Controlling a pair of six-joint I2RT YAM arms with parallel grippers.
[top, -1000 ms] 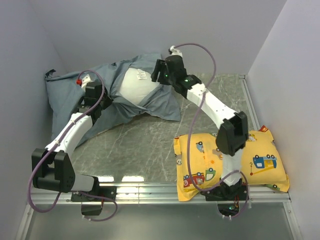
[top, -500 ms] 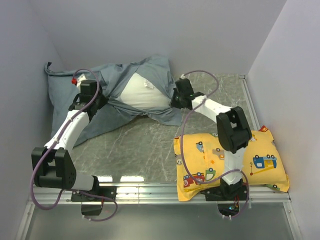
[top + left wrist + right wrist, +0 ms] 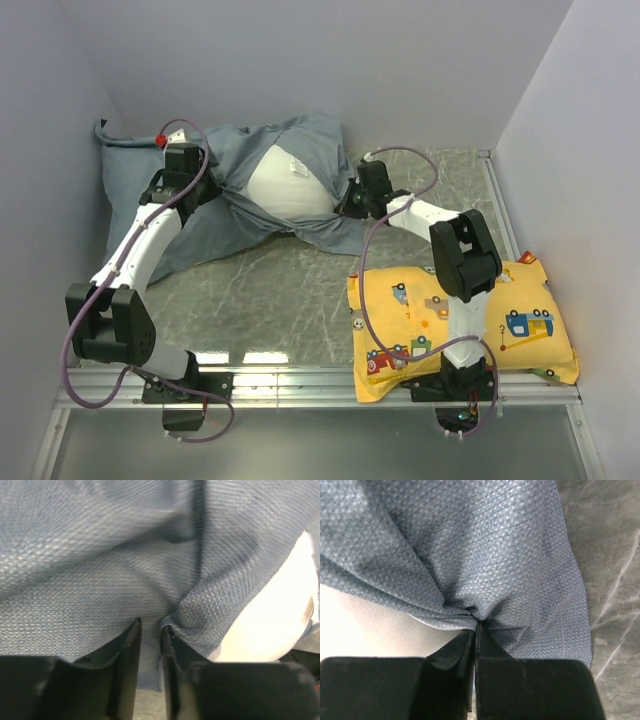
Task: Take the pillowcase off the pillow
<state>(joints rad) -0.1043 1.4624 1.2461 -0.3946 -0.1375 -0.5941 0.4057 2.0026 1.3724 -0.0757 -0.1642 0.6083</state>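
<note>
From above, we see the pillowcase (image 3: 215, 228) bunched at the far left of the table (image 3: 270, 290). It is wrapped around the pillow (image 3: 285, 185), whose white middle shows through the opening. The left arm (image 3: 140, 245) reaches the cover's left side and the right arm (image 3: 420, 212) its right edge. A yellow printed pillow (image 3: 460, 320) lies well apart at the near right.

On the left wrist view, the left gripper (image 3: 150, 627) stands narrowly parted, tips against puckered cloth. We cannot tell whether any is pinched.

On the right wrist view, the right gripper (image 3: 475, 625) is clamped tight on a gathered fold of pillowcase, with white pillow showing at the left.
</note>
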